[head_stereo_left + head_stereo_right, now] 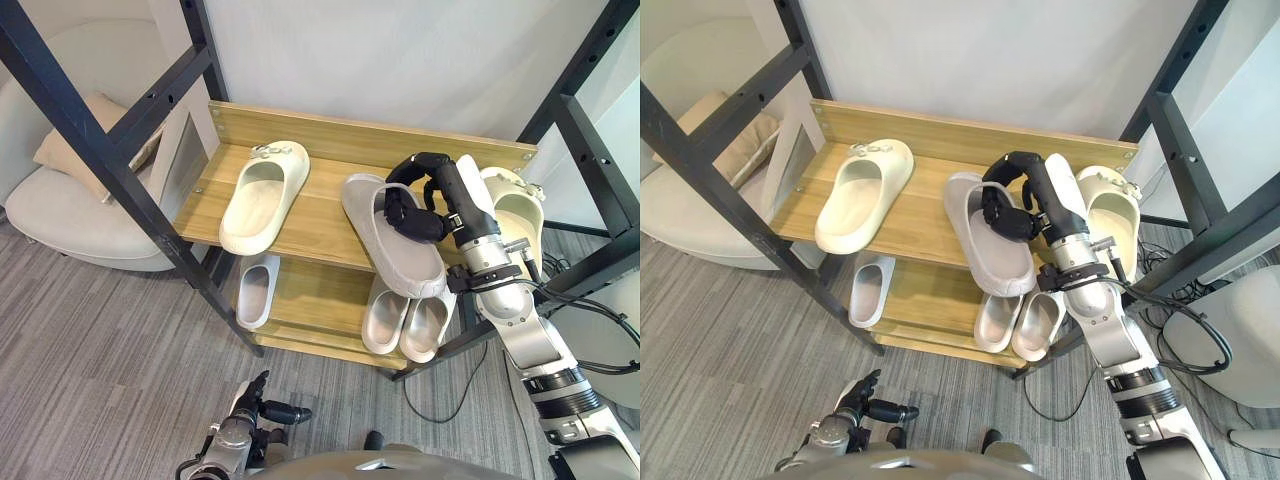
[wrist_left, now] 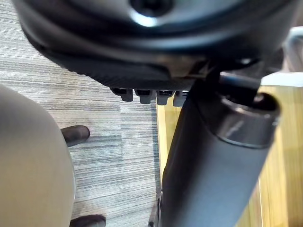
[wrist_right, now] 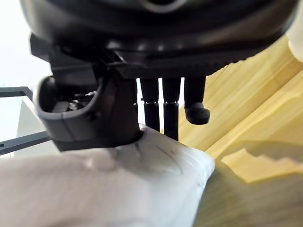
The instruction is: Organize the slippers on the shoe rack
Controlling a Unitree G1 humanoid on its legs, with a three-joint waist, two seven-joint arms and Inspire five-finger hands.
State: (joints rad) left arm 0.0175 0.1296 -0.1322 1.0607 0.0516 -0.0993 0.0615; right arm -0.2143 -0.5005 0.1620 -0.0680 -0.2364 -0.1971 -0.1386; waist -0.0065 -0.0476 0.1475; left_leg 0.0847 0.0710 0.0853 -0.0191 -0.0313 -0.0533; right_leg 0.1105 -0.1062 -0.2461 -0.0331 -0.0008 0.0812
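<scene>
A wooden shoe rack point(image 1: 322, 212) has two shelves. On the top shelf a grey slipper point(image 1: 402, 255) lies at an angle, its heel past the front edge. My right hand point(image 1: 412, 216) is shut on its strap; the right wrist view has the thumb point(image 3: 90, 113) and fingers pinching the pale strap point(image 3: 118, 179). A cream slipper point(image 1: 262, 195) lies at the top shelf's left, and another cream slipper point(image 1: 516, 215) sits at the right, behind my arm. My left hand point(image 1: 246, 416) hangs low in front of the rack, relaxed and holding nothing.
The lower shelf holds a single grey slipper point(image 1: 257, 290) at the left and a silver-grey pair point(image 1: 405, 320) at the right. Black metal frame bars point(image 1: 100, 150) cross at both sides of the rack. A pale cushioned chair point(image 1: 70, 205) stands at the left.
</scene>
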